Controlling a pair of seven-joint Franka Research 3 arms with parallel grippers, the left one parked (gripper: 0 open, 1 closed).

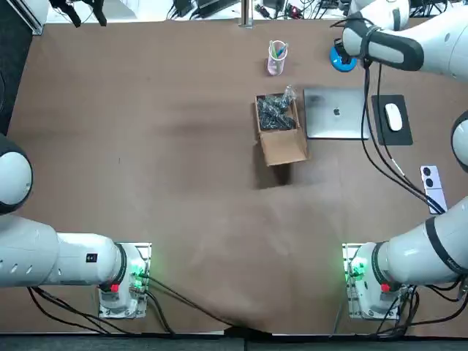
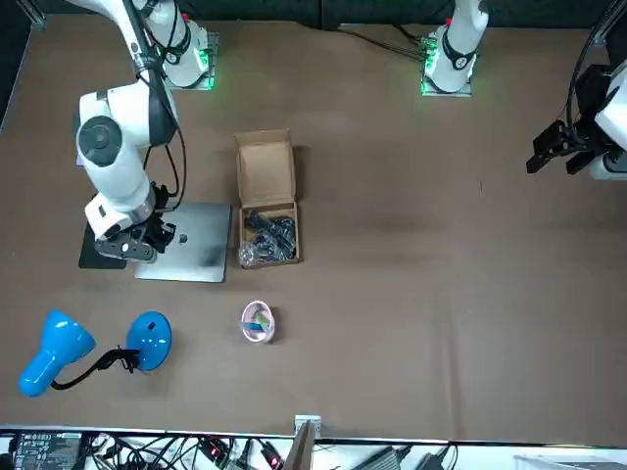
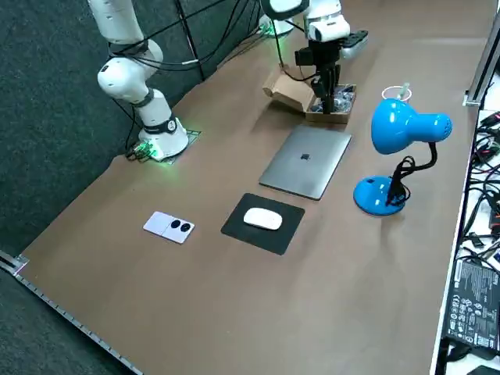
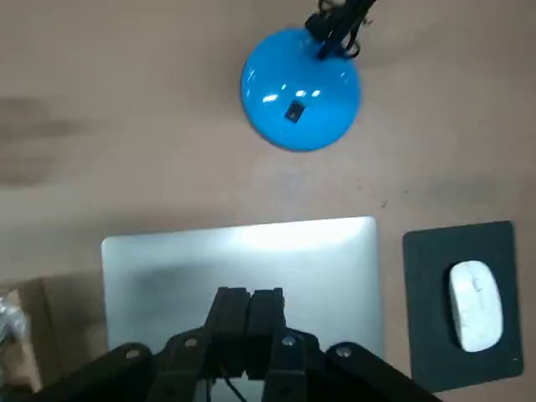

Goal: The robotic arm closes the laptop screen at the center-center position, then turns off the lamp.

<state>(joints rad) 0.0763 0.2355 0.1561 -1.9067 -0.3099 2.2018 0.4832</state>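
from overhead, the laptop (image 1: 336, 112) lies shut flat on the brown table (image 1: 146, 146), silver lid up, just beside an open cardboard box (image 1: 279, 128) with dark bits in it. a pink cup (image 1: 277, 58) stands beyond the box. a white mouse (image 1: 393, 117) sits on a black mouse pad (image 1: 402, 135) at the laptop's other side. the working arm reaches over the far right of the table and hides part of the blue lamp (image 1: 340, 62), of which only the base shows.

from across the table, the right gripper (image 2: 145, 243) hangs low over the laptop's edge nearest the mouse pad. i can't tell whether it touches the lid. the lamp stands apart from the laptop, nearer this camera, its head beside its round base.

from the right side, the lamp's head leans out above its base, close by the laptop's corner but not touching it.

at the wrist, the claw's two fingers (image 4: 230, 310) are pressed together with no gap and nothing between them, over the closed lid. the lamp's base lies past the lid's edge, with a small black switch on top.
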